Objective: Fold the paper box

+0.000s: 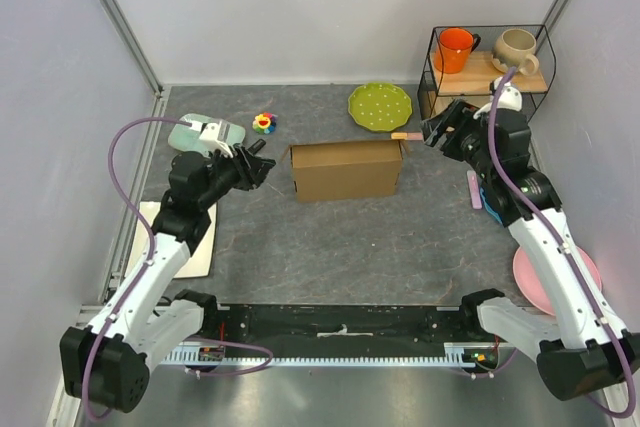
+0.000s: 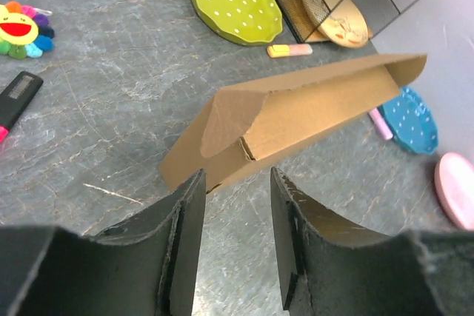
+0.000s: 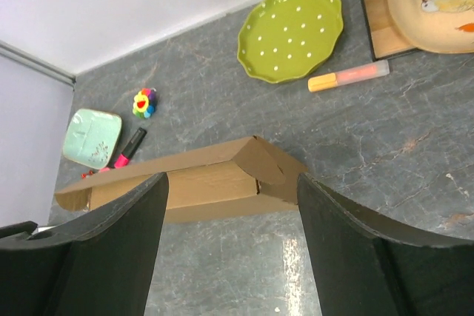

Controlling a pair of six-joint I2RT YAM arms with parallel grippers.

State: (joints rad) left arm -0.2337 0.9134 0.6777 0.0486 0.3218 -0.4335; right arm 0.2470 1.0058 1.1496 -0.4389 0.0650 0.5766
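The box (image 1: 347,169) sits in the middle of the grey table (image 1: 330,247), between the 2 arms. It is a slim brown cardboard shape with its long side facing the arm bases, and a small flap sticks out at each upper end.

The left gripper (image 1: 262,161) points at the box's left end and sits just short of it. Its jaws are apart with nothing between them. The right gripper (image 1: 432,133) is near the box's right end, slightly behind it. Its jaws are spread wide and hold nothing.

Behind the box lies a green dotted plate (image 1: 380,105), with an orange-and-pink marker (image 1: 405,134) just in front of it. A flower toy (image 1: 264,123) and a mint tray (image 1: 205,132) are at the back left. A white board (image 1: 195,237) lies flat under the left arm.

At the back right, a wire rack (image 1: 437,67) holds an orange mug (image 1: 455,48) and a beige mug (image 1: 515,45). A pink plate (image 1: 535,287) shows beneath the right arm.
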